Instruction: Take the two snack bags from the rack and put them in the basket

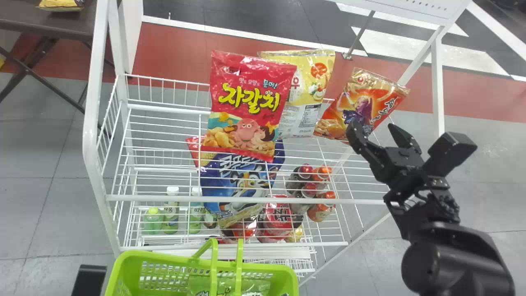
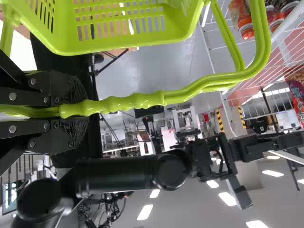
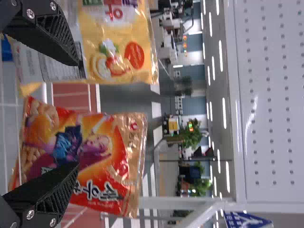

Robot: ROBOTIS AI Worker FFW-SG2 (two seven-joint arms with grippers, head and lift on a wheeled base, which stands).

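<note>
Plainly, we have the right gripper [image 1: 373, 126] wide open with nothing in it, just by the orange bag [image 1: 370, 98]; that bag stands in the white wire rack [image 1: 89, 135] with the yellow bag [image 1: 306, 74], red bag [image 1: 246, 107] and blue bag [image 1: 232, 172], bottles [image 1: 171, 211] lower down; our left gripper [image 1: 88, 280] is closed around the handle [image 2: 109, 105] of the basket [image 1: 263, 268]. Around us run grey floor [image 1: 49, 164] and a red band [image 1: 176, 53]; a dark table [image 1: 49, 20] stands at left.

Four snack bags [image 1: 246, 107] on one rack [image 1: 90, 139]; one basket [image 1: 164, 260].
</note>
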